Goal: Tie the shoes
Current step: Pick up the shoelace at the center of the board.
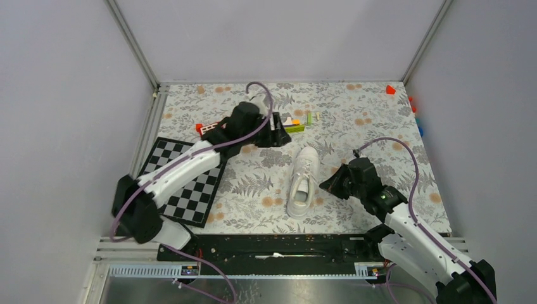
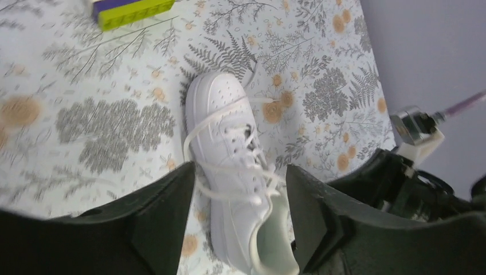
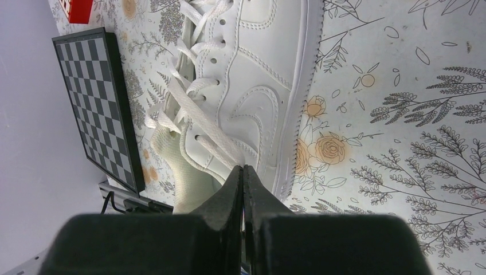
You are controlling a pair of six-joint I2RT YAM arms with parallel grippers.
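The white sneaker (image 1: 303, 182) lies in the middle of the floral mat, toe to the far side, its white laces (image 3: 192, 109) loose over the tongue and side. My left gripper (image 1: 278, 130) is open and empty, hovering beyond the toe; in the left wrist view the shoe (image 2: 229, 166) shows between its spread fingers (image 2: 172, 195), well below them. My right gripper (image 1: 329, 183) is shut, low beside the shoe's right side near the heel. In the right wrist view its tips (image 3: 243, 168) meet at the shoe's (image 3: 258, 74) collar, where a lace strand ends; I cannot tell whether it is pinched.
A chessboard (image 1: 183, 183) lies left of the shoe, also in the right wrist view (image 3: 97, 103). A red block (image 1: 201, 128), a yellow-green and purple block (image 1: 294, 125) and a green stick (image 1: 309, 118) lie behind. A red piece (image 1: 391, 90) sits far right. Grey walls enclose the mat.
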